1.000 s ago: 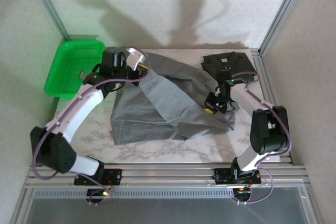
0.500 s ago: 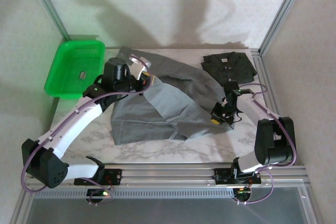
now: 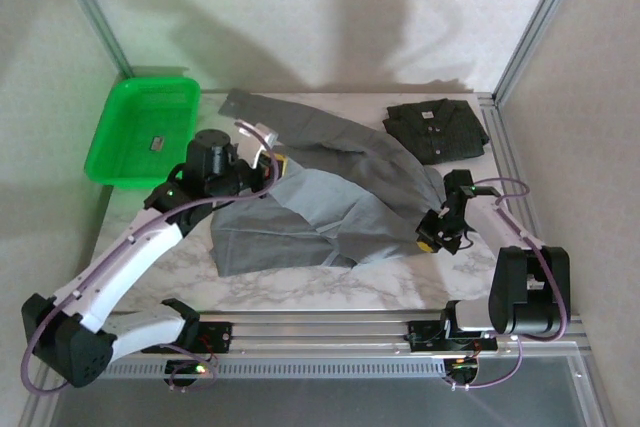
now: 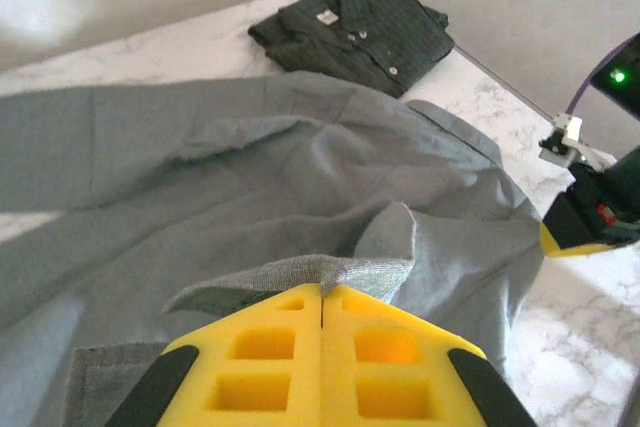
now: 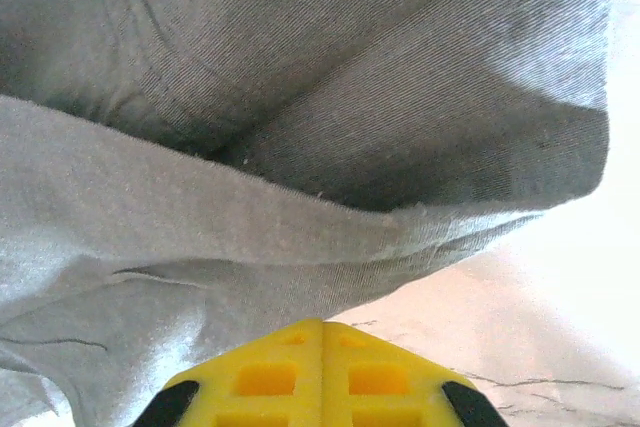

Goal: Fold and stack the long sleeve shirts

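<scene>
Two shirts lie on the table (image 3: 300,292). Left of your left pincer (image 4: 322,287), well apart, sits a green tray (image 3: 128,137). That pincer's pads are pressed together on a raised fold of the grey shirt (image 3: 320,197), likely to carry that side over for a fold. The grey shirt stretches from there across to your right pincer (image 5: 322,325), its long axis running far-left to near-right. I cannot tell which end is the collar. The right pincer is closed too, seemingly nipping the hem to keep the cloth taut. Beyond it, apart, the dark shirt (image 3: 435,127) lies folded with its collar toward the far edge, likely the stack's base.
</scene>
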### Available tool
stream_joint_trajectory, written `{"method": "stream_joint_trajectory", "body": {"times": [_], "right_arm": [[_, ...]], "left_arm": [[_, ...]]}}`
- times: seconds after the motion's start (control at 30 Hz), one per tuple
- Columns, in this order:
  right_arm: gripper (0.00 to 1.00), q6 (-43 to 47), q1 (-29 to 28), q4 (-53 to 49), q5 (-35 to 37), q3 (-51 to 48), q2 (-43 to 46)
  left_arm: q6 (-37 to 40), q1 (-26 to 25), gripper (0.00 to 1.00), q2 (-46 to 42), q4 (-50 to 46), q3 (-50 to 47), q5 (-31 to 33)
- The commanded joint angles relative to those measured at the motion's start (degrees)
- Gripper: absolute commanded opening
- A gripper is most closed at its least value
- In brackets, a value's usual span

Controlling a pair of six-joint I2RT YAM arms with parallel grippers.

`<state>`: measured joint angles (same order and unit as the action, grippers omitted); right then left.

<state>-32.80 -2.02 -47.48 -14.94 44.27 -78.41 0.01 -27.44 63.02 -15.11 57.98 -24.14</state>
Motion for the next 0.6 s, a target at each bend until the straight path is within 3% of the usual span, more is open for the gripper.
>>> {"method": "stream_joint_trajectory", "body": {"times": [0.0,0.33,0.57], "right_arm": [[0.02,0.03,0.98,2.69,0.83,-1.40,-1.63],[0.00,-2.70,2.98,5.21,3.39,-1.91,-4.95],[0.00,-3.85,3.59,5.24,4.36,-2.13,-4.12]], "left_arm": [[-3.61,-1.18,0.03,-3.75,0.08,-3.58,1.55],[-9.07,-3.60,0.03,-13.98,-6.32,-10.10,4.83],[-17.84,-7.54,0.02,-22.69,-7.70,-15.20,14.67]]}}
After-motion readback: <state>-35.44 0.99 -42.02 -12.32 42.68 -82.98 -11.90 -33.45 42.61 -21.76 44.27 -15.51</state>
